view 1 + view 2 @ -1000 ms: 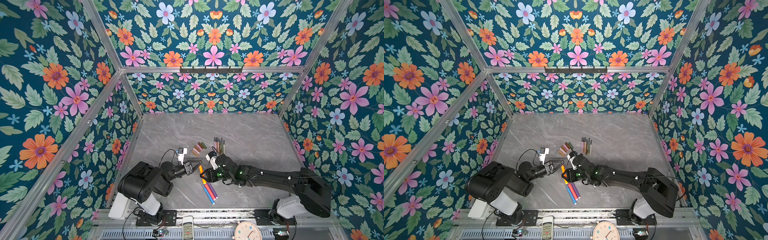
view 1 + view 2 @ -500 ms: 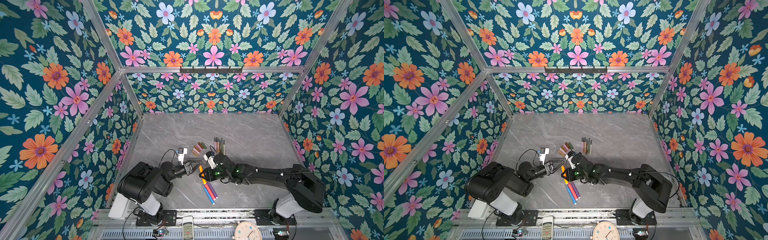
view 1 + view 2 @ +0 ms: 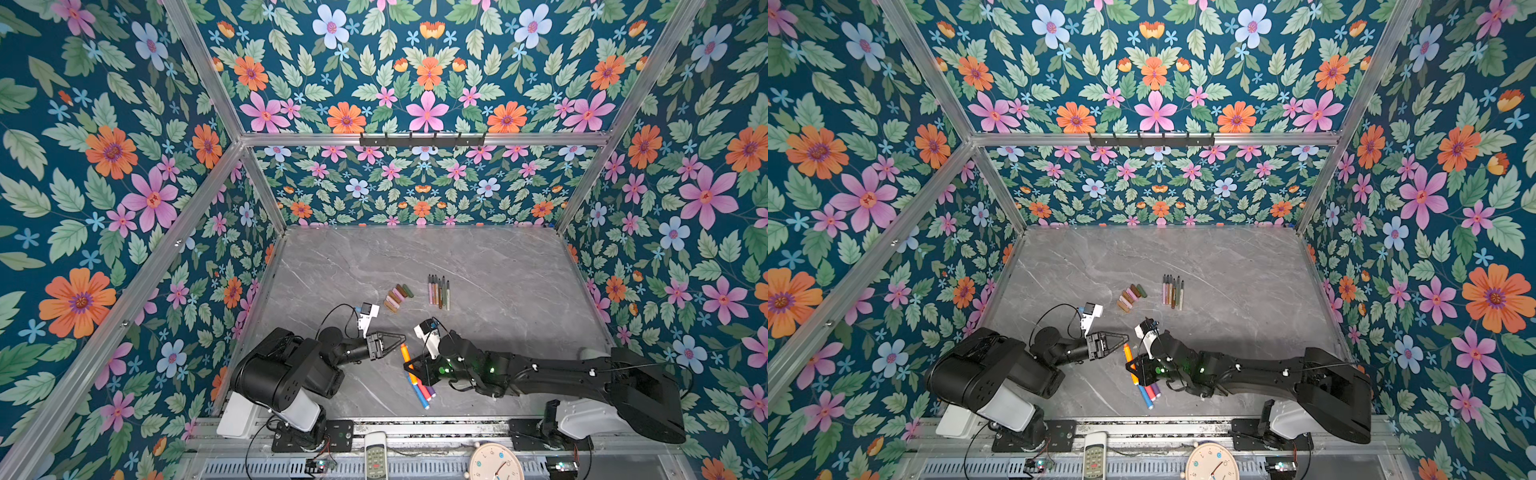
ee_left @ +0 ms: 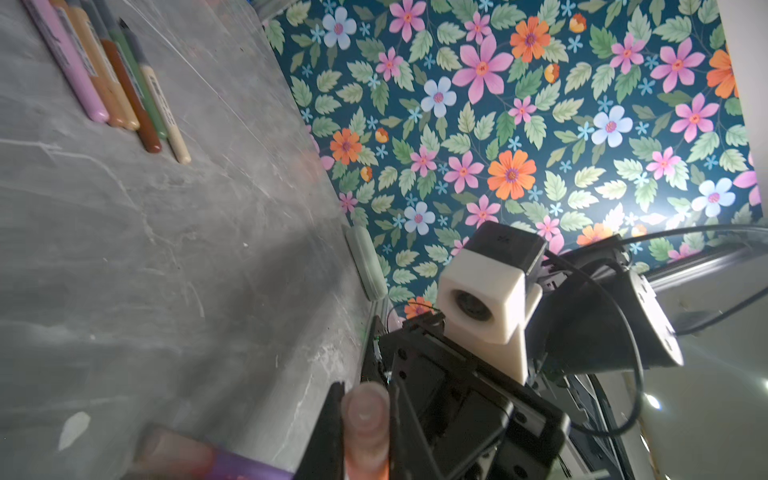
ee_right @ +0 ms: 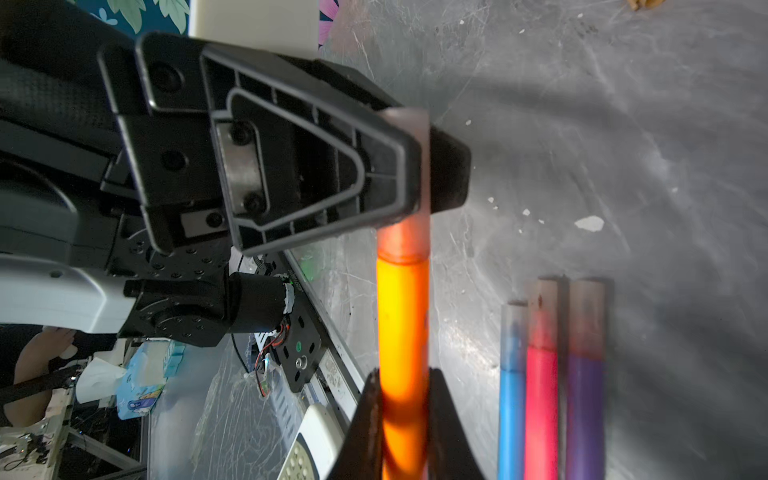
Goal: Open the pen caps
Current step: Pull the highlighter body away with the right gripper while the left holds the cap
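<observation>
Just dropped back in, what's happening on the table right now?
Both arms are on one orange pen. The left hand is shut on its cap and the right hand is shut on the barrel, so they look set to pull it apart; the cap is not off yet. A blue pen, red pen and purple pen lie capped beside it. Farther back, a row of uncapped pens lies next to a cluster of loose caps.

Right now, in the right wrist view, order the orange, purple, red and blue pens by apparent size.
1. orange pen: largest, though nearest the camera.
2. purple pen, red pen, blue pen: alike, so unranked.
</observation>
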`<action>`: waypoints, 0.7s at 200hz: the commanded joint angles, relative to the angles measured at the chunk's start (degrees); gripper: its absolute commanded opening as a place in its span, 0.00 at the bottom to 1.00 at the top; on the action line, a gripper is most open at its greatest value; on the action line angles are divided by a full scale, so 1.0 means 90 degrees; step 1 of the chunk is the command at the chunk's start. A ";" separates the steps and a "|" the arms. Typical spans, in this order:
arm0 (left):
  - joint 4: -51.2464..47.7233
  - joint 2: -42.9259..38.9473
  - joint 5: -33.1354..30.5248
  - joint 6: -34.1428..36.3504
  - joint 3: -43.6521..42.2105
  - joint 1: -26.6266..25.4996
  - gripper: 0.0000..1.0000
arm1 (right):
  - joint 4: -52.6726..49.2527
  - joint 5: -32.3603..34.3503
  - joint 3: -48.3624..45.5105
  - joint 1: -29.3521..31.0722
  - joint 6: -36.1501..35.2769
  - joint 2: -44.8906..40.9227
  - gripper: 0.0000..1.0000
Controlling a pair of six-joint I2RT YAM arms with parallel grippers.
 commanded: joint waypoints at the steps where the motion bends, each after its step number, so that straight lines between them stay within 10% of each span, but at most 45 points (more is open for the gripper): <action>1: 0.0419 0.0030 -0.1398 0.0430 0.0065 0.0141 0.00 | -0.1032 -0.0488 -0.0225 0.0258 0.0604 -0.0263 0.00; 140: -0.0428 -0.0821 -0.3550 -0.1404 0.0017 0.0255 0.00 | -0.0862 -0.0771 0.0214 0.0370 0.0585 -0.0470 0.00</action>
